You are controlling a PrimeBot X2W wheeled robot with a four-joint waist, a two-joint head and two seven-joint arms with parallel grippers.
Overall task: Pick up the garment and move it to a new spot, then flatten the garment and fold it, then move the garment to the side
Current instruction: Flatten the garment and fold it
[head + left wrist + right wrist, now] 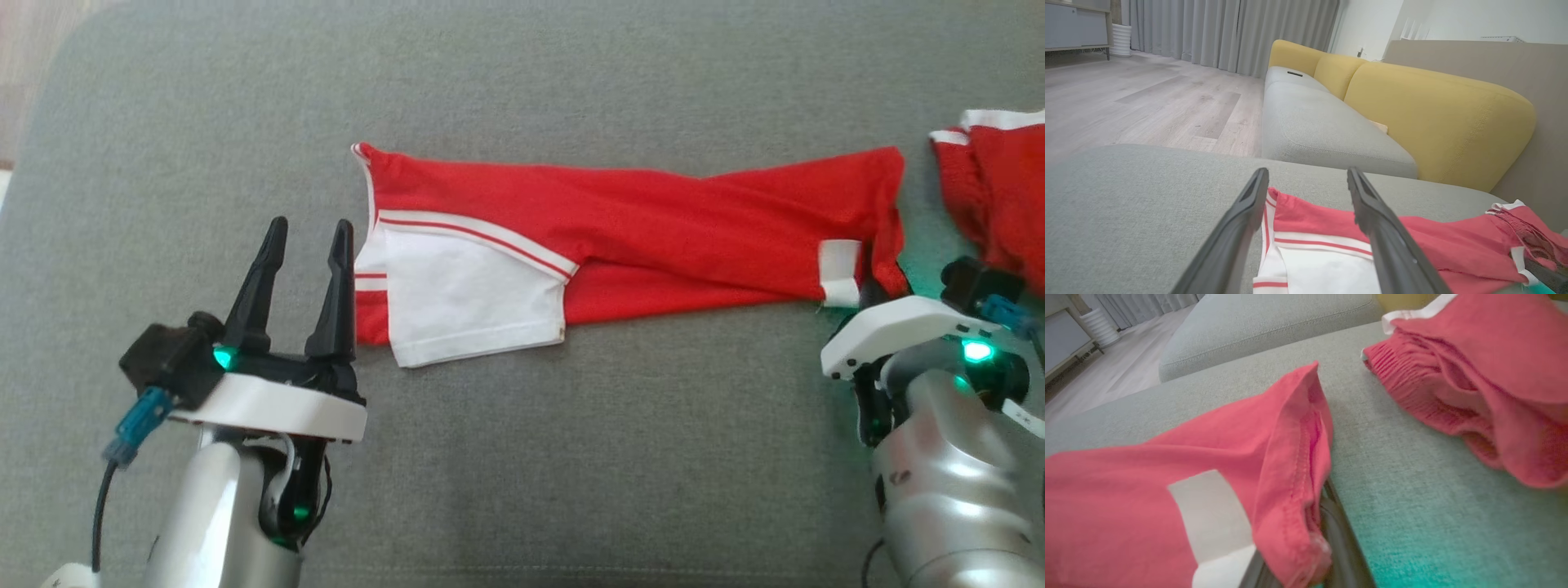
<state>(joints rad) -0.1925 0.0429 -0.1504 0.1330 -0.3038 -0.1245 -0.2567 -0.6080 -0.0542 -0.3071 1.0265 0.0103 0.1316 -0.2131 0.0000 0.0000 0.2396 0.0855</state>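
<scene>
Head view: red-and-white garment (653, 220) is laid out lengthwise on the grey cushion (571, 457). Left hand (312, 224) is held spread apart just beside its white end. Right hand (873, 292) is clamped on the red hem at the other end; that pinch is hidden here but shown in right wrist view. Cloth is judged light, soft, limp, best gripped at both ends. Second red garment (1474, 367), possibly shorts, is bunched nearby.

A grey sofa seat (1310, 122) with yellow back cushions (1437, 118) stands on pale wood flooring (1147, 98) before grey curtains (1229, 32).
</scene>
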